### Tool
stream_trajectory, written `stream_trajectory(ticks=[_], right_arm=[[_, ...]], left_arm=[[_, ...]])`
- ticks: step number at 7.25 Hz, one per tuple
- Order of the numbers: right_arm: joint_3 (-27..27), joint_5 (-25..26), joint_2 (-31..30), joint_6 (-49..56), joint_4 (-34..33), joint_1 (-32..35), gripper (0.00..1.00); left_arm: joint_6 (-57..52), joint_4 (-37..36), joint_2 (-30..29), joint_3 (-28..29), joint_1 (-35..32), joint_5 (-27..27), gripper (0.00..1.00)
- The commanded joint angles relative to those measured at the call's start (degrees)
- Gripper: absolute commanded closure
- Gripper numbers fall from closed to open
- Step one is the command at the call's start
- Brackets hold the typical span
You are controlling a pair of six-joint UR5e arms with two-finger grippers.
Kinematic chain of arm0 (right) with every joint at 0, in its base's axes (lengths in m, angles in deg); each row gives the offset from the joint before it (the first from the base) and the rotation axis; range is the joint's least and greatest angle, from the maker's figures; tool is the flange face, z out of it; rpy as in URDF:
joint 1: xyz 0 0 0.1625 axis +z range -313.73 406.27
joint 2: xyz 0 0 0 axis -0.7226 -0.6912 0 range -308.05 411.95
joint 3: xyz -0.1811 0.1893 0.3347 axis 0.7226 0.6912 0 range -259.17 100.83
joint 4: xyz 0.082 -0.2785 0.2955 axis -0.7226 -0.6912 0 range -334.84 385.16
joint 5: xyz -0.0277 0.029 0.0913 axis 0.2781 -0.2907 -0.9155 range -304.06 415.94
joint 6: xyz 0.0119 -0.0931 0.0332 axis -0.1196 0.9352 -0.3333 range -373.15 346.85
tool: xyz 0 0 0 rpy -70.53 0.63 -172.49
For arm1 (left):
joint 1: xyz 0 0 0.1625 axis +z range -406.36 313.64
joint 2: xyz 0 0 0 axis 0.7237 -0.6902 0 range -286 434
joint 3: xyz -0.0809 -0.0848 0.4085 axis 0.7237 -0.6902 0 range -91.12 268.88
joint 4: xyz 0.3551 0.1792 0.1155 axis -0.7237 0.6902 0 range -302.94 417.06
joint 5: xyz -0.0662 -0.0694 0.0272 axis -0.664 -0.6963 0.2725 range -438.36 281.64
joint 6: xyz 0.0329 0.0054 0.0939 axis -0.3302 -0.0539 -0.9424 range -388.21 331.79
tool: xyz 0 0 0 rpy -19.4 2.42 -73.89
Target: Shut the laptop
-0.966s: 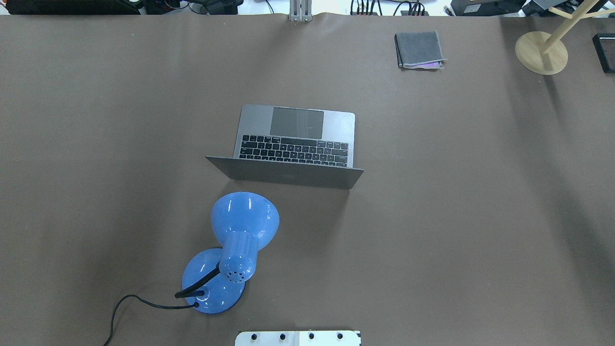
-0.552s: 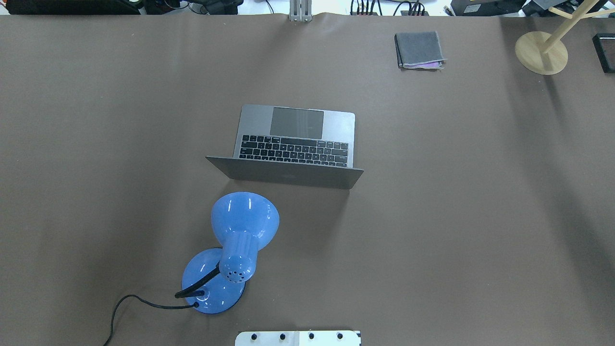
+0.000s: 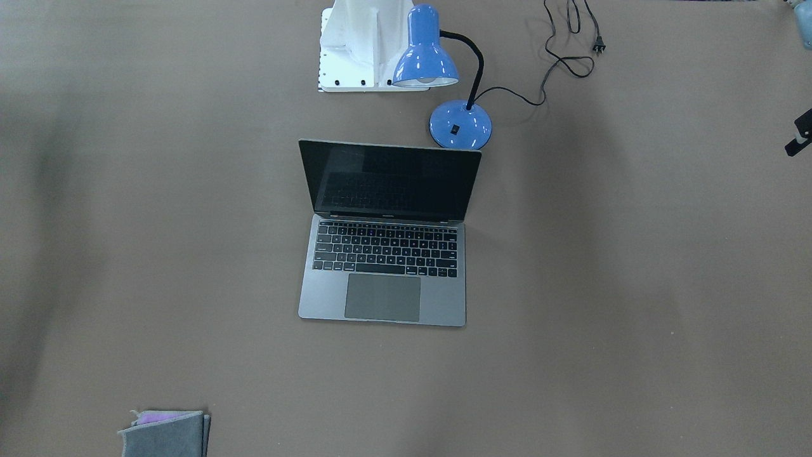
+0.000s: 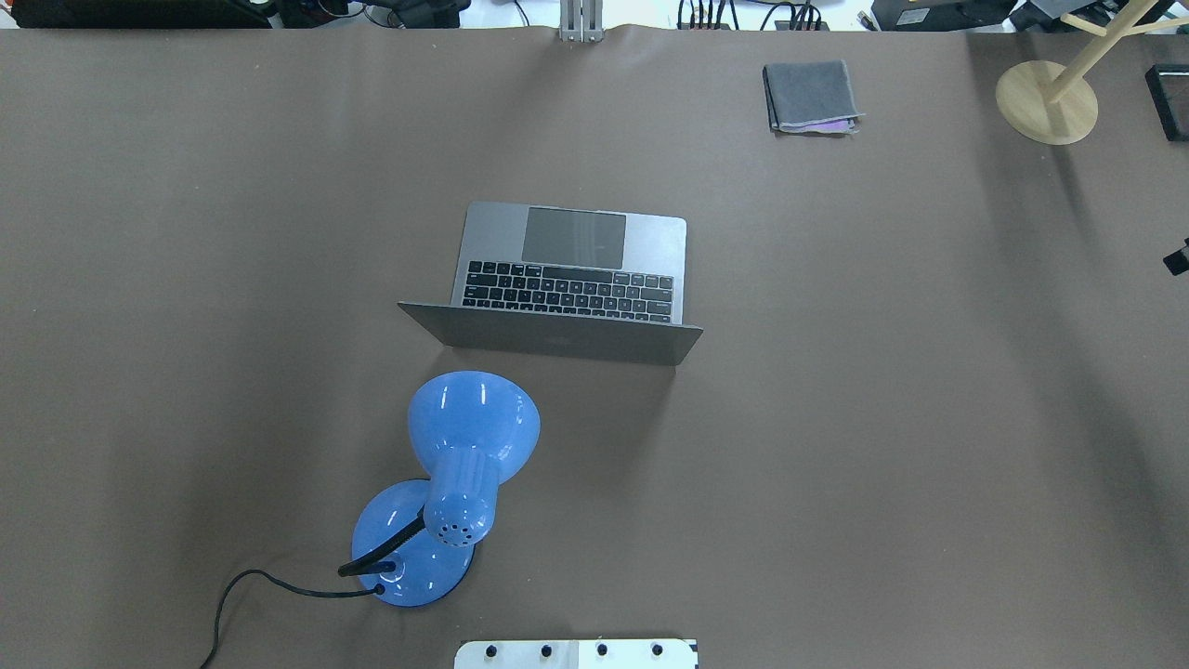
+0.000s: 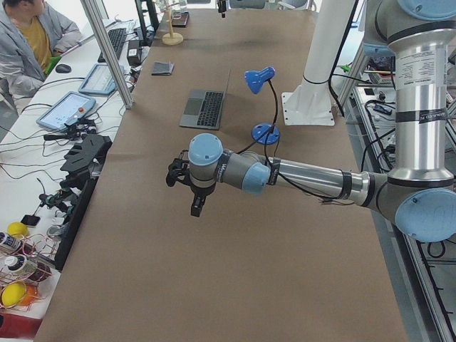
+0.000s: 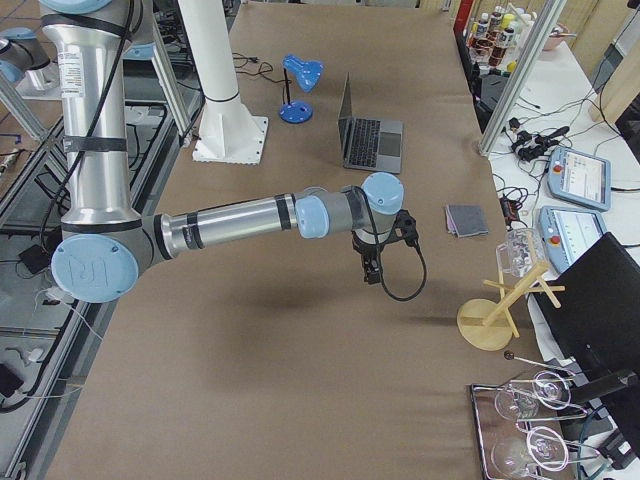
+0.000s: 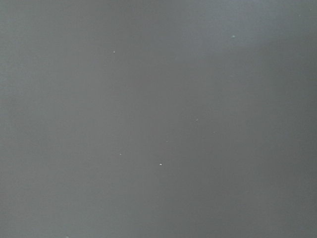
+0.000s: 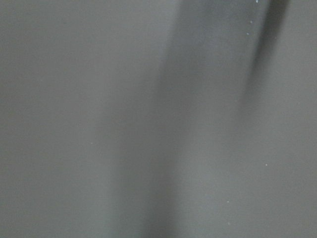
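Observation:
The laptop (image 4: 571, 269) is space-grey and lies open in the middle of the table. Its black screen (image 3: 390, 181) stands up and its lid back faces the robot. It also shows in the left side view (image 5: 206, 107) and the right side view (image 6: 372, 140). My left gripper (image 5: 196, 203) hangs over bare table far to the laptop's left; a sliver of it shows in the front view (image 3: 798, 136). My right gripper (image 6: 368, 270) hangs over bare table far to the laptop's right; its tip shows at the overhead view's edge (image 4: 1178, 258). I cannot tell if either is open or shut. Both wrist views show only table.
A blue desk lamp (image 4: 464, 465) stands just behind the lid on the robot's side, with its cord (image 3: 558, 57) trailing away. A folded grey cloth (image 4: 810, 96) lies at the far right. A wooden stand (image 4: 1047, 100) is in the far right corner.
A dark tip of the right gripper has come into the overhead view at its right edge. The laptop, the lamp and the cloth have not moved.

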State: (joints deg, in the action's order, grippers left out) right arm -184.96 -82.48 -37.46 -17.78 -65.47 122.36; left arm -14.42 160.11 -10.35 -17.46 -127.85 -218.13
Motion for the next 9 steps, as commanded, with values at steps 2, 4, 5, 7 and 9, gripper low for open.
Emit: stream_trajectory(ticks=[2,4,5,7,9], right_arm=[[-19.4,6.0,2.2,-35.3,0.0,-17.1,0.15],[-23.5,12.7,10.5,-57.6,-0.1,-30.6,0.48],[-23.8,15.2,12.9,-63.1,-0.1,-35.5,0.89],[-23.8,17.5,17.2,-69.0,-0.2,-40.8,1.0],[-22.4,23.0,20.3,-71.0,-0.2,-45.7,1.0]], left_arm=[[26.7,9.9,-1.5,-5.6,11.3,-0.8,0.12],[41.6,10.5,-3.8,-11.7,19.2,-0.6,0.59],[48.5,10.5,-6.3,-12.8,22.8,-0.6,0.93],[50.3,10.4,-8.5,-14.9,27.8,0.5,1.0],[53.0,10.3,-9.2,-17.1,33.5,3.7,1.0]])
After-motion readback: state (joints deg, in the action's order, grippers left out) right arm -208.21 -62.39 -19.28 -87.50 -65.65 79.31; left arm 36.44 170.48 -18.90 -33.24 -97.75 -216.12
